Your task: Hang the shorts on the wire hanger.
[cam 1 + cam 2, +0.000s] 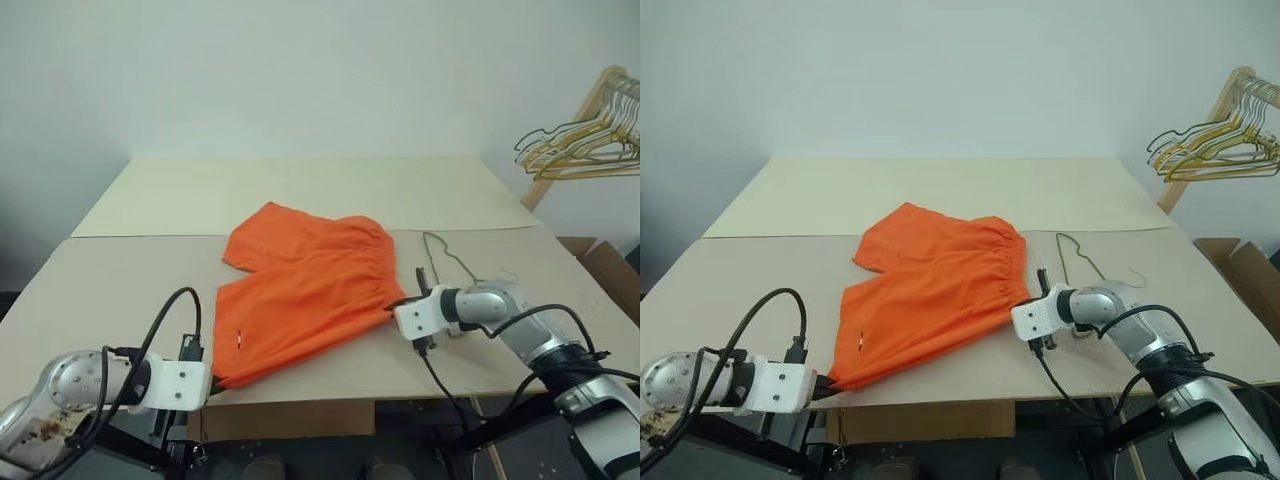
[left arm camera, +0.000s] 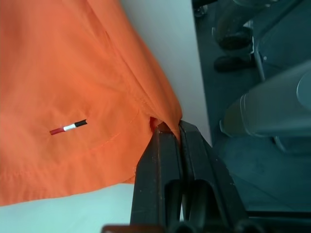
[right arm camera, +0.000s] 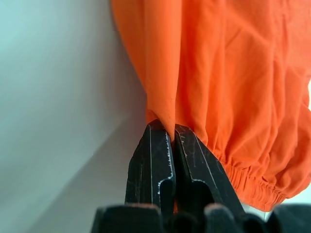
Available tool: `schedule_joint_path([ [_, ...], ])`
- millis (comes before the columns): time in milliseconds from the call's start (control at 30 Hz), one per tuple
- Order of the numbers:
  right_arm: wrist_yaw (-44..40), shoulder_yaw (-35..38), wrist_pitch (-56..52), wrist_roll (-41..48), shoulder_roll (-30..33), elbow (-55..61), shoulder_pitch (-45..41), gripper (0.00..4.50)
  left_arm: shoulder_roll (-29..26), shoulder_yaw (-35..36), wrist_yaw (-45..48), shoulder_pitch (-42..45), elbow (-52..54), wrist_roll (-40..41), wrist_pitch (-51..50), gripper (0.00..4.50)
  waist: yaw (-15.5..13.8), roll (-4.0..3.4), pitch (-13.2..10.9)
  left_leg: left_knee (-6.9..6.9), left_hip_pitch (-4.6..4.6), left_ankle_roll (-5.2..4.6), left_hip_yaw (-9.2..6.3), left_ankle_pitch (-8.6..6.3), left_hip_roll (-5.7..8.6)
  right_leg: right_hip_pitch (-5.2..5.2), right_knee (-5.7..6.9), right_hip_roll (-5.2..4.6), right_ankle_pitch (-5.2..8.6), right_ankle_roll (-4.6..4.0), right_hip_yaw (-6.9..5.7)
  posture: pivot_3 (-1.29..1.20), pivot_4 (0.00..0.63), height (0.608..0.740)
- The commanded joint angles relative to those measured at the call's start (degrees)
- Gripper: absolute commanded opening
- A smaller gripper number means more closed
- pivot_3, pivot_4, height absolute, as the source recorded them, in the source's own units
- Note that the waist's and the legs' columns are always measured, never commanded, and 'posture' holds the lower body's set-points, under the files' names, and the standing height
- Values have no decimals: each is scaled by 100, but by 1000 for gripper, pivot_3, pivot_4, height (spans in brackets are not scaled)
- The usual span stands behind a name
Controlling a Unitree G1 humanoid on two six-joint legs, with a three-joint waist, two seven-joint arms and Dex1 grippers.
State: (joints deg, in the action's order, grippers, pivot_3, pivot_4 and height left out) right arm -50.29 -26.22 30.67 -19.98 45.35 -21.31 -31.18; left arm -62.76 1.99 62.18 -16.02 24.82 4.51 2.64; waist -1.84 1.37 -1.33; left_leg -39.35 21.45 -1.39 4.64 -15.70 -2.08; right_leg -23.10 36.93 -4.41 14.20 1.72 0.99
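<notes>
Orange shorts (image 1: 305,290) at frame centre on the table (image 1: 300,190), left gripper (image 2: 167,128) clamped on the lower hem corner, right gripper (image 3: 171,130) pinching the waistband end, wire hanger (image 1: 445,255) just right.

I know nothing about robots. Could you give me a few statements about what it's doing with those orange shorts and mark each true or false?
1. Both grippers pinch the shorts. True: the left gripper is shut on a leg hem corner, the right gripper on the waistband end.
2. The shorts already hang on the hanger. False: the hanger lies bare on the table, beside the right gripper.
3. The shorts are blue. False: they are orange.
4. A bunch of hangers hangs on a wooden rack at the robot's right. True.
</notes>
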Motion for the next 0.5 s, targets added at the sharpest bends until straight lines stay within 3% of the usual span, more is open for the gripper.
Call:
schedule_joint_path([
  [33,-172,241,237,78,340,-139,-71,0,-12,251,-78,13,266,21,-369,26,-14,0,0,0,-4,0,1,0,0,1,2,1,1,-1,2,119,0,740],
  [100,-276,272,267,191,397,-63,15,0,-11,274,-67,50,310,111,-488,26,-25,0,0,1,-10,0,4,0,-2,3,6,2,3,-5,5,106,0,740],
  [200,-583,308,172,500,504,185,203,826,-55,346,149,77,363,431,-604,694,-26,0,0,2,-13,0,5,0,-5,5,6,4,4,-8,6,101,0,740],
  [500,-1221,1016,-972,1731,1044,1730,1321,4160,-207,1208,1149,-56,281,1491,-595,3660,-10,0,0,2,-17,-1,9,-1,-9,4,5,1,9,-13,9,89,0,740],
])
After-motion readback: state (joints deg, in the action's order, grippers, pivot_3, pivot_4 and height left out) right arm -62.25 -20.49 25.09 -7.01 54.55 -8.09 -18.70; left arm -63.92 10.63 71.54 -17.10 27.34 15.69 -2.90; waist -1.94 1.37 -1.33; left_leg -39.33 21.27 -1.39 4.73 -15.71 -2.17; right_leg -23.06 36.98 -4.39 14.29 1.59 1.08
